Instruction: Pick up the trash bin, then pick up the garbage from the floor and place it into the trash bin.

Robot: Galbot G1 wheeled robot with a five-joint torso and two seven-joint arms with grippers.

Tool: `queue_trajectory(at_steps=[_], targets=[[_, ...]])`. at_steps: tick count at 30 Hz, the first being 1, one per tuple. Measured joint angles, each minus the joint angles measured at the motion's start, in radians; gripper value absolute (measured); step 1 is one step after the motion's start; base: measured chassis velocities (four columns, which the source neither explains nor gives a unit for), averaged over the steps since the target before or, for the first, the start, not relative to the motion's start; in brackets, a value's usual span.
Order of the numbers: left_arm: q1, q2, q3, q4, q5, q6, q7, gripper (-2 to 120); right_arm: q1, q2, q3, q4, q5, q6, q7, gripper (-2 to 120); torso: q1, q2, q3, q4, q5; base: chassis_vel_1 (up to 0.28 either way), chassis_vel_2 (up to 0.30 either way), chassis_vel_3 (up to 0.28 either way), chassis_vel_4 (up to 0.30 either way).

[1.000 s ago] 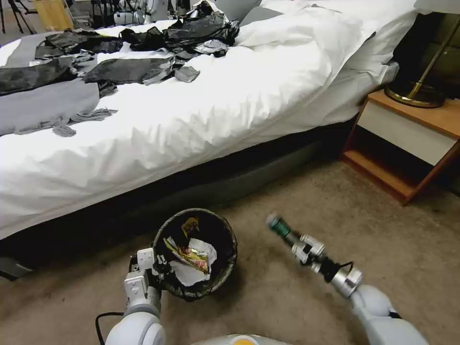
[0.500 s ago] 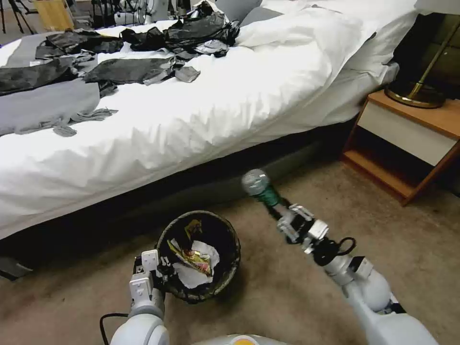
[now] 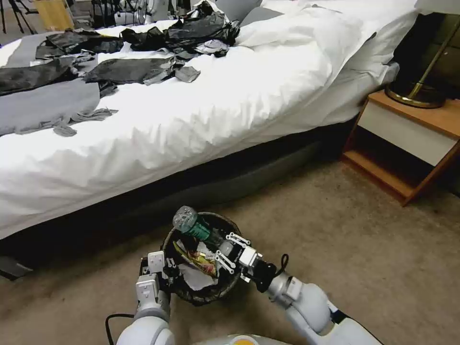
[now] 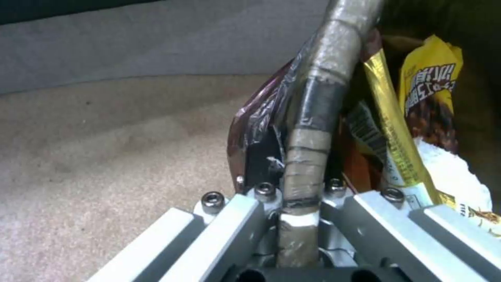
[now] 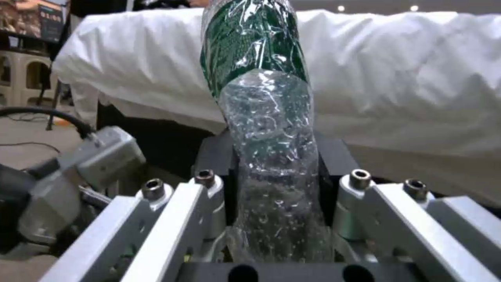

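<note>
Big white bed [image 3: 230, 96] is right ahead, tan carpet [image 3: 373, 249] under me. I've got the trash bin [image 3: 229, 282] by its left rim, my left gripper [image 3: 165, 274] pinched tight on the bag-lined edge. My right gripper [image 3: 229, 249] is over the bin's opening, clamped around a crumpled clear bottle [image 3: 191, 224] with a green label. Wrappers [image 3: 194, 256] and tissue [image 3: 191, 280] sit inside.

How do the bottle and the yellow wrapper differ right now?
The bottle is clear with a green label; the yellow wrapper is opaque and printed. The bottle is clamped in the right hand above the trash bin; the wrapper lies loose inside, on white tissue. Only the wrapper sits within the rim gripped by the left hand.
</note>
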Motion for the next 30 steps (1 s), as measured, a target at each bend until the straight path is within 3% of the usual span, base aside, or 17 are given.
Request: queue_trajectory(at_steps=[13,17,19,24,30], targets=[[-0.008,-0.004,0.003,-0.001,0.002,-0.001,0.000,0,-0.019,0.017,-0.006,-0.065,-0.031,0.015,0.013,24,0.000,0.000,0.000,-0.0001,0.0000,0.000,0.000,0.000,0.000],[-0.008,-0.003,-0.001,-0.003,-0.001,-0.001,0.000,0,-0.023,0.019,-0.007,-0.071,-0.039,0.023,0.023,40,0.000,0.000,0.000,0.0000,0.0000,0.000,0.000,0.000,0.000],[-0.008,-0.003,-0.002,-0.003,-0.001,-0.001,0.000,0,-0.025,0.019,-0.007,-0.071,-0.040,0.024,0.023,40,0.000,0.000,0.000,0.0000,0.0001,0.000,0.000,0.000,0.000],[-0.012,-0.001,-0.006,-0.003,-0.005,0.001,0.000,0,-0.042,0.015,-0.005,-0.065,-0.049,0.032,0.023,67,0.000,0.000,0.000,0.0000,0.0000,0.000,0.000,0.000,0.000],[-0.018,-0.002,-0.006,-0.003,-0.005,0.004,0.000,0,-0.049,0.009,0.000,-0.049,-0.052,0.035,0.023,84,0.000,0.000,0.000,0.0000,0.0000,0.000,0.000,0.000,0.000]])
